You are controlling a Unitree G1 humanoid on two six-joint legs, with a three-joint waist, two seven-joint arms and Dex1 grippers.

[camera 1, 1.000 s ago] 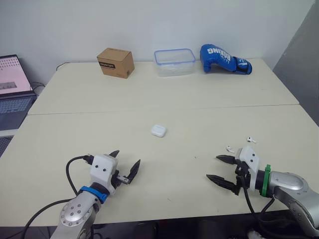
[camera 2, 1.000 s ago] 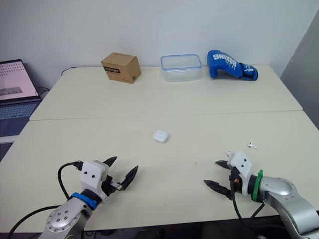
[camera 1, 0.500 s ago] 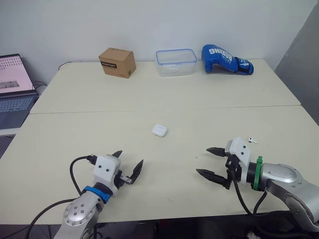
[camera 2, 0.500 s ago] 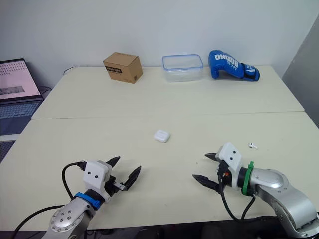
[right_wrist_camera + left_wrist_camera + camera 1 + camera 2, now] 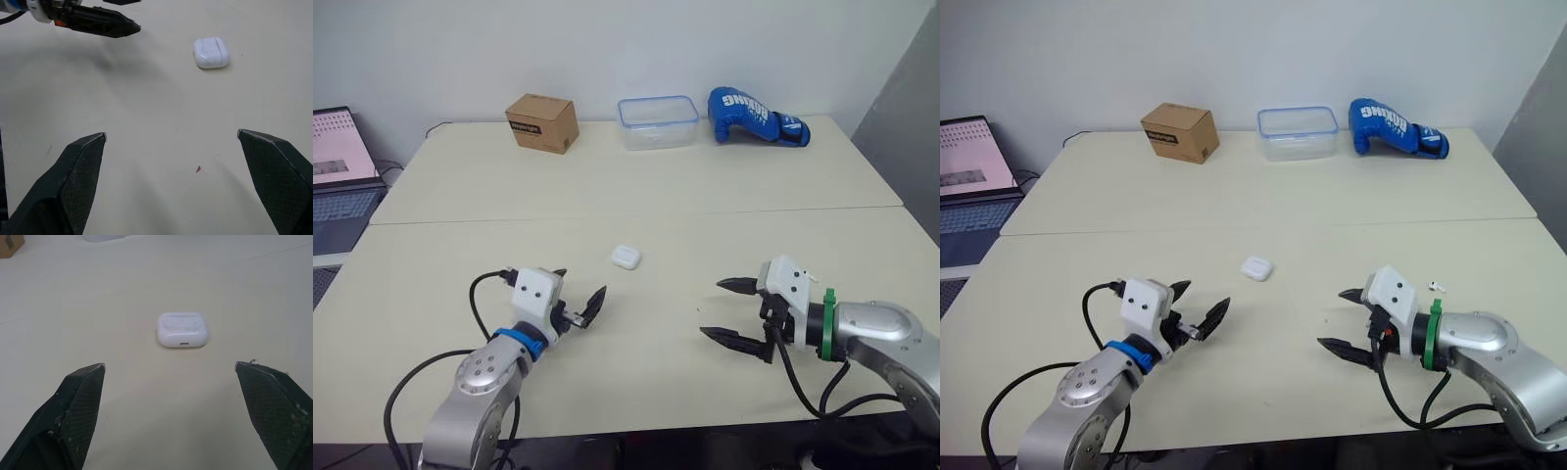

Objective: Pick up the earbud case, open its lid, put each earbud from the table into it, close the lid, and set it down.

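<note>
The white earbud case (image 5: 626, 257) lies shut on the middle of the cream table (image 5: 636, 196). My left gripper (image 5: 579, 289) is open, low over the table, just short of the case and to its left. In the left wrist view the case (image 5: 182, 329) lies ahead between the spread fingers (image 5: 80, 396). My right gripper (image 5: 712, 308) is open, pointing left, to the right of the case (image 5: 211, 52). One small white earbud (image 5: 1436, 286) lies just behind the right wrist. The other earbud is hidden.
At the back of the table stand a cardboard box (image 5: 542, 122), a clear plastic container (image 5: 656, 121) and a blue boxing glove (image 5: 756, 117). A laptop (image 5: 337, 166) sits off the left edge. A seam (image 5: 607, 217) crosses the table.
My left gripper has moved forward and right, closer to the case. My right gripper has swung left and now covers the nearer earbud. Both stay open.
</note>
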